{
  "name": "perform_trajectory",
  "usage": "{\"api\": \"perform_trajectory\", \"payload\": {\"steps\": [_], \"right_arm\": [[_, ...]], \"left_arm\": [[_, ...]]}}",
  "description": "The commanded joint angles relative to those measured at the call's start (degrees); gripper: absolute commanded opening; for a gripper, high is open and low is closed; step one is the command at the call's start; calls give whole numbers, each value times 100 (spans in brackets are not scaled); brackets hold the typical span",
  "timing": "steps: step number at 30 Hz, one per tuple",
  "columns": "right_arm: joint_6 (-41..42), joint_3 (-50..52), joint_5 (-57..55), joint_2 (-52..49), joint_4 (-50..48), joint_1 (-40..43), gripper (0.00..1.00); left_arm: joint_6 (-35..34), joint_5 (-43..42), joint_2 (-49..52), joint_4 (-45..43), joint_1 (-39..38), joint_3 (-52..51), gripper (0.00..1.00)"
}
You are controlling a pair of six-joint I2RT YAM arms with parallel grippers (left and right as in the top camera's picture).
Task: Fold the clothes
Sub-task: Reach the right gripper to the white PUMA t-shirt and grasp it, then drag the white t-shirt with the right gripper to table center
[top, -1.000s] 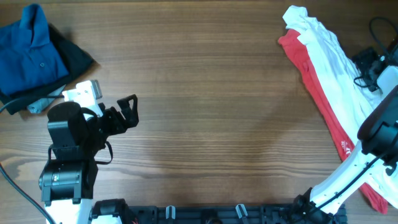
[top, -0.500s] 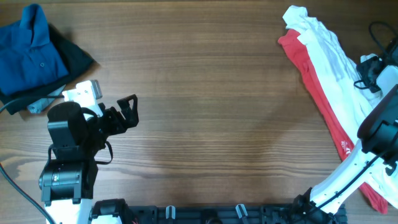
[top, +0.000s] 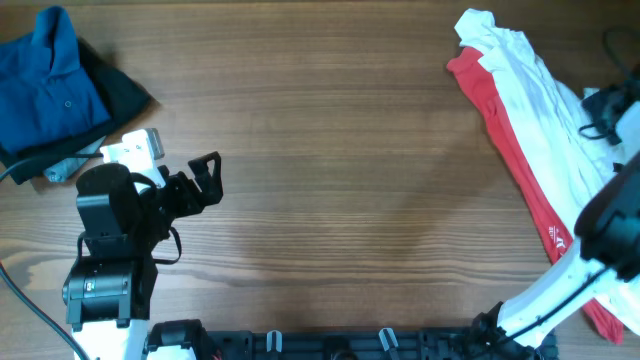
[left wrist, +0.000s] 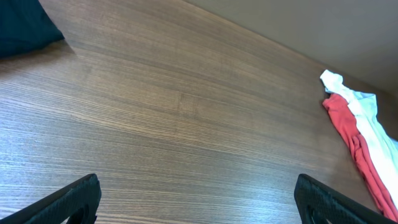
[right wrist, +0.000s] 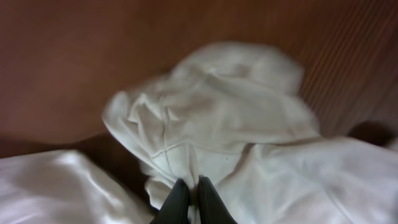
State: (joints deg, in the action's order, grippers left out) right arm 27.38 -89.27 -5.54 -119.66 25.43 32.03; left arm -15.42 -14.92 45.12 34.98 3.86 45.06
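Right gripper (right wrist: 193, 194) has shifted rightward, jaws clenched, apparently pinching crumpled white fabric garment (right wrist: 236, 118); left gripper (top: 212, 177) jaws released above wooden surface (top: 350, 200).

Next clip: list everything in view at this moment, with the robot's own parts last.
white shirt: one, white, bunched in a long strip on the table's right side
red shirt: one, red, along the white shirt's left edge
blue polo: one, blue, far left corner
dark garment: one, black or navy, under the blue polo
grey fabric piece: one, grey, at the dark garment's near edge
table: one, brown wood
left arm: one, black, near left
left tool: open, over bare table
right arm: one, white and black, near right
right tool: shut on a fold of the white shirt
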Motion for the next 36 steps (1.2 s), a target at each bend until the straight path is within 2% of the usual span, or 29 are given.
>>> {"api": "perform_trajectory", "payload": {"steps": [1, 6, 10, 15, 20, 22, 24, 27, 32, 36], "right_arm": [[-629, -31, 483, 1484, 304, -225, 4], [-1504, -31, 1493, 2846, 960, -1040, 4], [-1539, -31, 1646, 3589, 1641, -2240, 4], [-1366, -28, 1609, 3759, 2153, -4030, 5], [-1029, -24, 1414, 3316, 2194, -5595, 6], [-1108, -24, 1410, 3108, 2203, -5956, 18], [-1110, -24, 1246, 2959, 2280, -6190, 35], [-920, -24, 577, 2911, 2494, -6277, 52], [0, -31, -868, 3134, 3141, -6067, 65], [592, -31, -1307, 3314, 3856, -5611, 70]], "left_arm": [[-52, -72, 4, -4, -22, 114, 100], [-50, -72, 4, -4, -22, 114, 100], [-50, -70, 4, -4, -22, 114, 100], [-48, -70, 4, -4, -22, 114, 100], [-48, -68, 50, -4, -22, 114, 100], [-48, -70, 81, -4, -22, 114, 100], [-48, -70, 122, -4, -22, 114, 100], [-48, -70, 179, -4, -22, 114, 100], [-48, -70, 262, -11, -22, 114, 100], [-48, -243, 356, -74, -24, 114, 100]]}}
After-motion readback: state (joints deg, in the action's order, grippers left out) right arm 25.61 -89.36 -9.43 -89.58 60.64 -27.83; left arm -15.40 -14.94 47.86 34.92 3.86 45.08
